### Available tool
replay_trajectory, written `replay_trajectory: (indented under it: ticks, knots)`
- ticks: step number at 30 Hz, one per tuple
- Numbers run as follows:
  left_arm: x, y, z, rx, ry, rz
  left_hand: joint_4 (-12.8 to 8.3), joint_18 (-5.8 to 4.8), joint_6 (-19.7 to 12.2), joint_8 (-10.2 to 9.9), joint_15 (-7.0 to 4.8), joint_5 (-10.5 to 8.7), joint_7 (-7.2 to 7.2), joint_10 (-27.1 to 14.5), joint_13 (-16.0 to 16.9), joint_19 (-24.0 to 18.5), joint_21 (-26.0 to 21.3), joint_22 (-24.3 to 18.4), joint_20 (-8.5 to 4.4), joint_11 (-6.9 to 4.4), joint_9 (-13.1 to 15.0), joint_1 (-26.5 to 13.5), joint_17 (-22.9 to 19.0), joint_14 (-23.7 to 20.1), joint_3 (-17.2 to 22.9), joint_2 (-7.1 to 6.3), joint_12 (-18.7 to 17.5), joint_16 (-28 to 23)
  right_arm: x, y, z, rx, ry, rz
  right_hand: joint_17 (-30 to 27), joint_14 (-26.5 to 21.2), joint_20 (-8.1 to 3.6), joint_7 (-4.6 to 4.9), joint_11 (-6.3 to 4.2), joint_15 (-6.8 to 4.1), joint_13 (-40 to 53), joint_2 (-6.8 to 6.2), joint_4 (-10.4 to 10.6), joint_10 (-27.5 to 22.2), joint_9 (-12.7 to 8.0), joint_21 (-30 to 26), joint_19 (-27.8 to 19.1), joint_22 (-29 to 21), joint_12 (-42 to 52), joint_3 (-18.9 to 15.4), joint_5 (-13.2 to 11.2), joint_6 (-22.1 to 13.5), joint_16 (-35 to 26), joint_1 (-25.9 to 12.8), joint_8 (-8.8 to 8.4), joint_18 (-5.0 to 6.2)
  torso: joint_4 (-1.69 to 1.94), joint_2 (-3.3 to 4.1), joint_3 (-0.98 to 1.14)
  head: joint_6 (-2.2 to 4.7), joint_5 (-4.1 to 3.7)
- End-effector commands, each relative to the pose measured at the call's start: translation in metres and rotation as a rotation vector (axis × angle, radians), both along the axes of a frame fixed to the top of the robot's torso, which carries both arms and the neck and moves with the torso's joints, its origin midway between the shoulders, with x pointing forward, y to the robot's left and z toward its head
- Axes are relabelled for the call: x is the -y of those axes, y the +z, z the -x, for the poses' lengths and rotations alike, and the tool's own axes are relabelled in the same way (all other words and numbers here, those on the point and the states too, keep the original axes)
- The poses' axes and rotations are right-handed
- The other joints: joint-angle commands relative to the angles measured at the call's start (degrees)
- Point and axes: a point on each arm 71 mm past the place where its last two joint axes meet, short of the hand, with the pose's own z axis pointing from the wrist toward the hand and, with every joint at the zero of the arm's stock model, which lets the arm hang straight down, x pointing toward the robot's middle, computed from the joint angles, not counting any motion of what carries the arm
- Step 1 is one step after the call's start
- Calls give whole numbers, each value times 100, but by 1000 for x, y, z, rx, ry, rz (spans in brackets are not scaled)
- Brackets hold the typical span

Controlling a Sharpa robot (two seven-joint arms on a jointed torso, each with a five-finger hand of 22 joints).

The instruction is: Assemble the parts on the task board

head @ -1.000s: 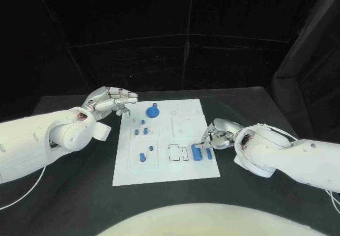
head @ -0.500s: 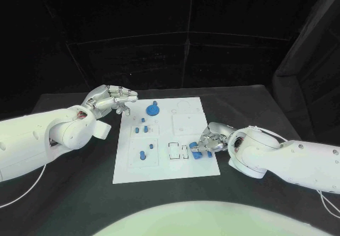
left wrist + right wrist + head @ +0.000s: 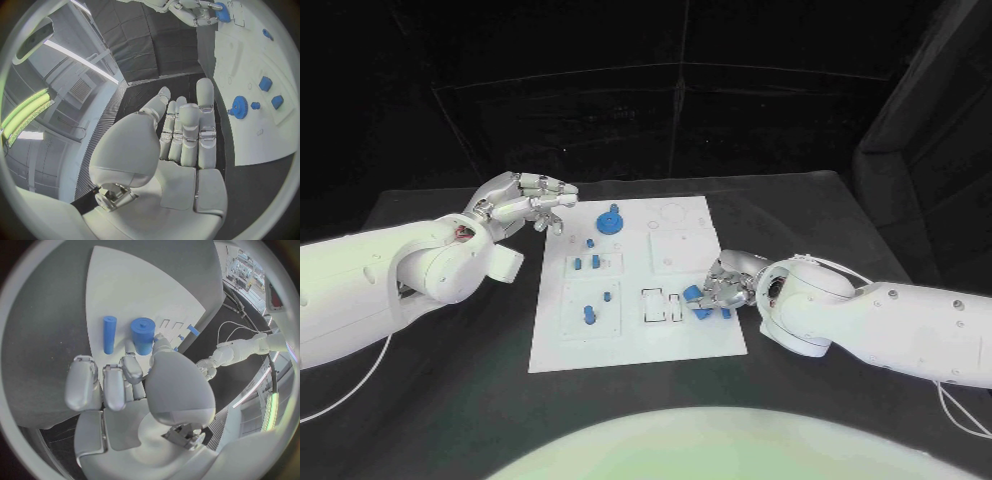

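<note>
Nearest us in the head view, our right hand [image 3: 728, 283] sits at the task board's [image 3: 632, 350] right edge, fingers bunched over blue parts we can barely separate there. The right wrist view sorts it out: the fingertips [image 3: 130, 347] pinch a thick blue cylinder [image 3: 143, 336], lifted at a tilt, while a thinner blue rod [image 3: 109, 334] lies flat on the board just beside it. Farther off, our left hand [image 3: 521, 205] hovers by the board's far left corner, holding nothing (fingers side by side and loosely extended, its wrist view shows), near a blue gear [image 3: 239, 106] lying flat on the board.
</note>
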Motion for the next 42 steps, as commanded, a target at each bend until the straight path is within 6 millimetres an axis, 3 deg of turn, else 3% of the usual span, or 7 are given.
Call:
replay_trajectory:
  ticks: [1, 10, 20, 27, 31, 37, 42]
  knots:
    - [1, 1, 0, -2, -8, 20, -18, 62, -26, 25, -5, 10, 1, -46, -7, -48, -22, -7, 11, 13, -8, 3, -5, -26, 11, 57, 25, -27, -1, -7, 4, -29, 27, 39, 23, 264, 5, 8, -2, 4, 31, 50, -26, 8, 5, 26, 23, 15, 41, -27, 64, -40, 35, 88, 33, -117, -7, -2, 4, -14, -6]
    - [0, 1, 1, -6, -8, 20, -18, 62, -26, 25, -5, 10, 1, -46, -7, -48, -22, -7, 11, 13, -8, 3, -5, -26, 11, 57, 25, -27, -5, -7, 6, -12, 28, 30, 74, 270, -4, -14, -21, -9, 96, 88, -53, 29, 48, 45, 31, 48, 71, -60, 118, 11, 56, 180, 115, -121, -14, 5, 6, -14, 11]
    - [1, 1, 0, -7, -9, 20, -21, 62, -31, 27, -4, 10, 1, -50, -7, -50, -23, -8, 12, 13, -8, 7, -8, -29, 12, 60, 26, -28, 2, 0, 9, 22, -38, -55, 276, 302, -48, -69, -73, -52, 289, 323, -15, 126, 146, 113, 74, 167, 169, -104, 867, 114, 143, 296, 265, -141, 2, -4, -1, 9, 22]
    - [2, 1, 0, -8, -13, 21, -31, 63, -35, 33, -5, 11, -1, -54, -9, -52, -23, -8, 12, 10, -8, 26, -7, -31, 25, 78, 28, -25, -2, 12, 16, 54, -74, -220, 496, 341, -94, -135, -130, -99, 417, 444, -44, 207, 216, 196, 132, 318, 252, -77, 1079, 243, 244, 407, 339, -167, -4, 0, -4, 14, 39]
    - [4, 1, 1, -9, -18, 23, -54, 65, -42, 42, -7, 11, -2, -63, -13, -55, -23, -9, 12, 8, -9, 64, -11, -37, 50, 104, 29, -24, -7, 16, 20, 50, -73, -275, 531, 348, -100, -139, -135, -103, 438, 453, -38, 220, 224, 208, 140, 339, 266, -81, 1092, 251, 261, 406, 342, -172, 6, -3, -14, 6, 36]
    - [5, 1, 1, -9, -21, 25, -56, 65, -43, 42, -7, 11, -1, -64, -13, -55, -23, -9, 12, 8, -9, 65, -11, -37, 51, 105, 29, -24, -22, 13, 22, -6, -57, -312, 613, 362, -121, -154, -150, -119, 517, 459, -4, 275, 257, 244, 167, 403, 324, -130, 1092, 290, 301, 345, 347, -184, 1, 5, 3, 3, 89]
    - [7, 1, 0, -9, -25, 26, -57, 65, -44, 43, -7, 11, -1, -65, -13, -55, -23, -9, 12, 8, -9, 67, -9, -37, 53, 107, 29, -22, -32, 9, 21, -52, -55, -296, 600, 356, -132, -174, -165, -131, 454, 520, 25, 260, 298, 246, 170, 403, 242, -177, 1050, 344, 296, 236, 355, -184, 18, 4, -6, 13, 104]
